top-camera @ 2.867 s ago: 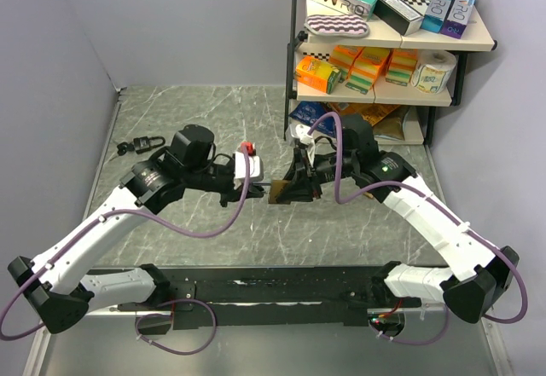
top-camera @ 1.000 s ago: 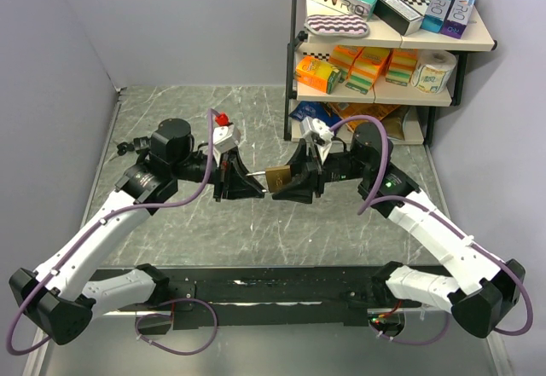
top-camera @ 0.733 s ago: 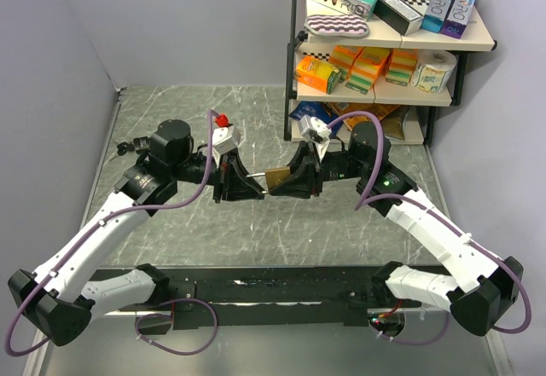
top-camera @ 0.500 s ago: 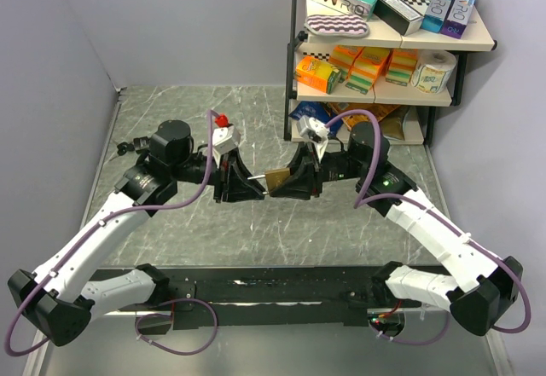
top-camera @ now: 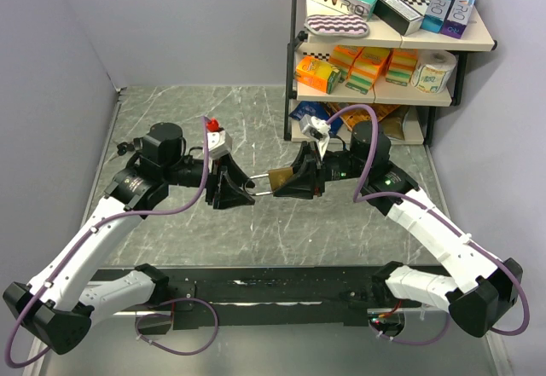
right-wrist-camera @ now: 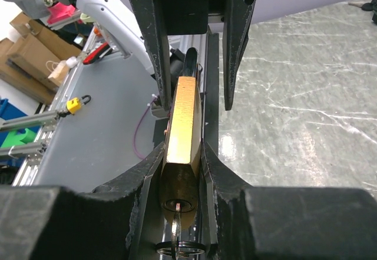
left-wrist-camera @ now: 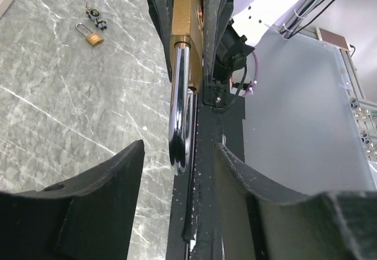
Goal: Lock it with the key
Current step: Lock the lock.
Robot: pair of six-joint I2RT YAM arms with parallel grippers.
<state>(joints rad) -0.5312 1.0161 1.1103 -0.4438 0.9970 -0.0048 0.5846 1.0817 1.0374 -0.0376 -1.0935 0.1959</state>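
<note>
Clamping padlock (right-wrist-camera: pixel 181 118), right hand (top-camera: pixel 296 185), left hand (left-wrist-camera: pixel 177 160) open

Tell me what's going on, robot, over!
Left gripper open, straddling shackle, not touching. Right gripper shut on padlock, key in keyhole. Spare padlock far off, nothing blocking.

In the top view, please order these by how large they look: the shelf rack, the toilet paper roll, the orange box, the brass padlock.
1. shelf rack
2. toilet paper roll and orange box, about alike
3. brass padlock, partly hidden in the right gripper
</note>
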